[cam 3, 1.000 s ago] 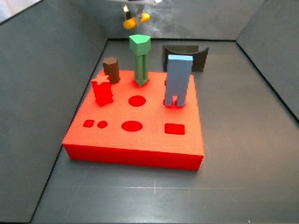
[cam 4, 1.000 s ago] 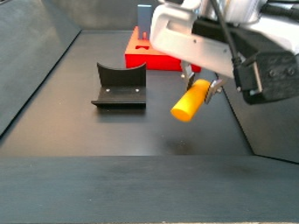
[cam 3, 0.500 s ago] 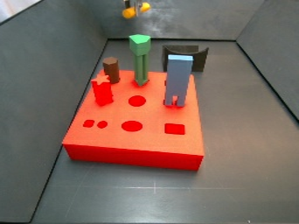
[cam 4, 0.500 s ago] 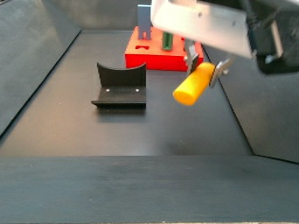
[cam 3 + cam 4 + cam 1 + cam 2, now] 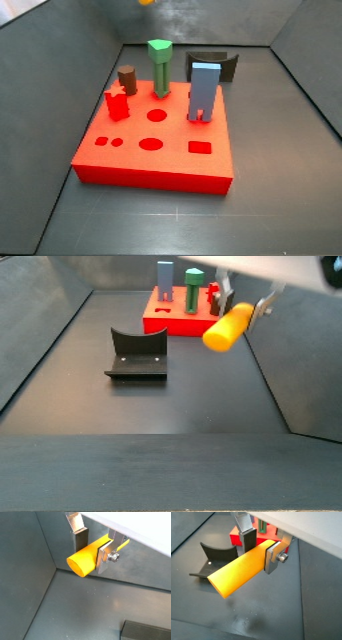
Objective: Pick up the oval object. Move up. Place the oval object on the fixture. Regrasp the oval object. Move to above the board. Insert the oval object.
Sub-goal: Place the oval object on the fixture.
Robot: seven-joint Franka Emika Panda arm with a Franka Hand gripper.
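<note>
Peg first: the oval object (image 5: 241,570), smooth yellow-orange with a flat oval end, sits clamped in the gripper (image 5: 261,548), raised clear of the floor. Fixture (image 5: 138,354) at nine o'clock, board (image 5: 178,318) beyond.

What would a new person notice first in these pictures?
Probably the oval object, bright yellow-orange, held in the air by the end effector, above the dark floor and apart from everything. Next comes the board, a red slab with pegs standing in it, and the fixture on the floor beside it.
</note>
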